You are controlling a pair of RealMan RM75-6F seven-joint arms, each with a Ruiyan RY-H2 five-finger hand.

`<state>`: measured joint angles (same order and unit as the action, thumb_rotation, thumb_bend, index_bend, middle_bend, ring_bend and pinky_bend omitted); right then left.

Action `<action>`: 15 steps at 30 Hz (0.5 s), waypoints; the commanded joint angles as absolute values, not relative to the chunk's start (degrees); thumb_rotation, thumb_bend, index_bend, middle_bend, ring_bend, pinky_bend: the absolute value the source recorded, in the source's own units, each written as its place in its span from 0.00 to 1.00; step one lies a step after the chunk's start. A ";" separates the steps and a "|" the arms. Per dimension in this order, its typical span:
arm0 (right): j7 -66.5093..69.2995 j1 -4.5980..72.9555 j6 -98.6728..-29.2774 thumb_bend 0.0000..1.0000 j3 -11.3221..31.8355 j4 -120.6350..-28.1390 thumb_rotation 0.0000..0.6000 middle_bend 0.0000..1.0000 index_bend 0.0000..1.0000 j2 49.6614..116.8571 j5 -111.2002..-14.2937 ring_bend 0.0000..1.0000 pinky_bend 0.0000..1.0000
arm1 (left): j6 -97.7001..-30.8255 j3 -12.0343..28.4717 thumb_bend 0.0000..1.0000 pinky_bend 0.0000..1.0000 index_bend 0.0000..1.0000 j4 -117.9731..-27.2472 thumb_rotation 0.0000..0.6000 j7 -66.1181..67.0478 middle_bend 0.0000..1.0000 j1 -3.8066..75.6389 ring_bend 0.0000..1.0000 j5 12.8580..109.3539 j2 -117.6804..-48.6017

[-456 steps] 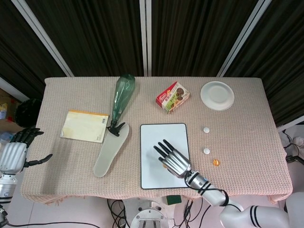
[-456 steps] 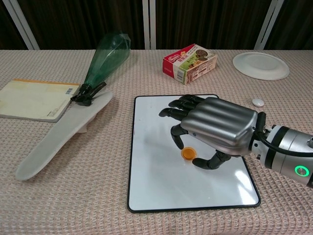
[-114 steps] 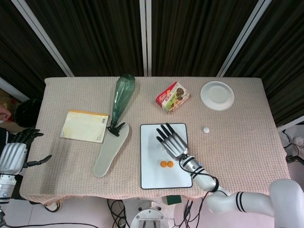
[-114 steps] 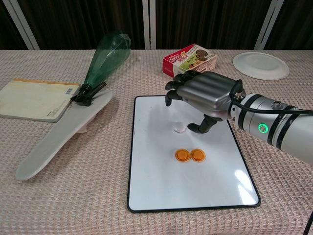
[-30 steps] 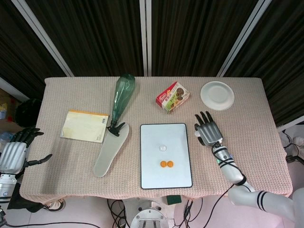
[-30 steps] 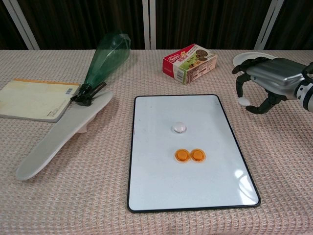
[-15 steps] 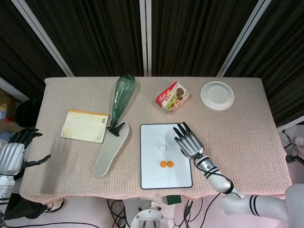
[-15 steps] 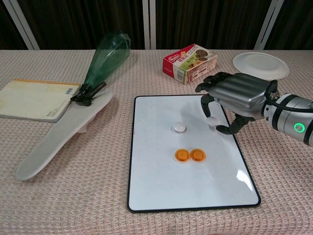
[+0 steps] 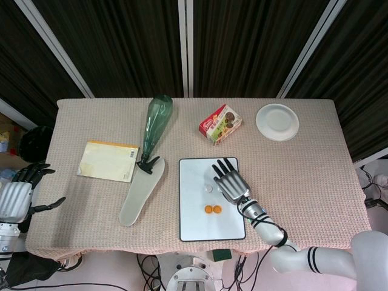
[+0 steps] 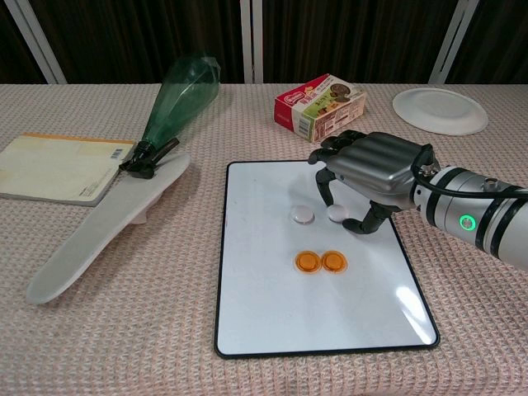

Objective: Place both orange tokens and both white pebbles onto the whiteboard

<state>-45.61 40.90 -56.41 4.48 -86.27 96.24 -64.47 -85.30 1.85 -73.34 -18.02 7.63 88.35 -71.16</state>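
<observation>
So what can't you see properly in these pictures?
- Second white pebble: the chest view cannot settle whether the right hand grips it or it lies on the whiteboard; in the head view the hand hides it.
- Left hand: only in the head view, at the edge; whether it holds anything is unclear.
- Snack box: print too small to read.

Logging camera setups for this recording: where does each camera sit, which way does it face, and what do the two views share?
Head view: high above the near table edge, looking steeply down on the whole table; shows the left hand off the table's left end and the right hand over the whiteboard.
Chest view: low at the near edge, looking across toward the curtains; shows only the right hand, fingers around a white pebble.
Shared: right hand, whiteboard, orange tokens, snack box.
</observation>
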 commanded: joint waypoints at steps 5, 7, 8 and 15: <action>-45.58 41.44 -56.32 0.39 4.38 -85.60 1.00 0.08 0.62 97.08 -64.16 0.00 0.00 | -84.81 1.56 0.09 0.19 0.28 -72.99 0.58 -18.26 0.21 7.75 0.13 88.48 -71.44; -45.47 41.58 -56.35 0.39 4.37 -85.57 1.00 0.08 0.62 97.22 -64.16 0.00 0.00 | -84.75 1.54 0.09 0.19 0.28 -72.87 0.58 -18.36 0.21 7.82 0.13 88.53 -71.54; -45.50 41.65 -56.36 0.39 4.36 -85.56 1.00 0.08 0.62 97.27 -64.17 0.00 0.00 | -84.73 1.54 0.09 0.19 0.28 -72.82 0.58 -18.37 0.21 7.85 0.13 88.56 -71.58; -45.97 42.19 -56.28 0.39 4.27 -85.27 1.00 0.08 0.62 97.72 -63.74 0.00 0.00 | -84.56 1.47 0.09 0.19 0.28 -72.61 0.58 -18.37 0.21 7.97 0.13 88.63 -71.66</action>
<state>-45.95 42.18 -56.29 4.28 -85.28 97.71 -63.75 -84.56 1.46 -72.61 -18.36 7.96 88.63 -71.65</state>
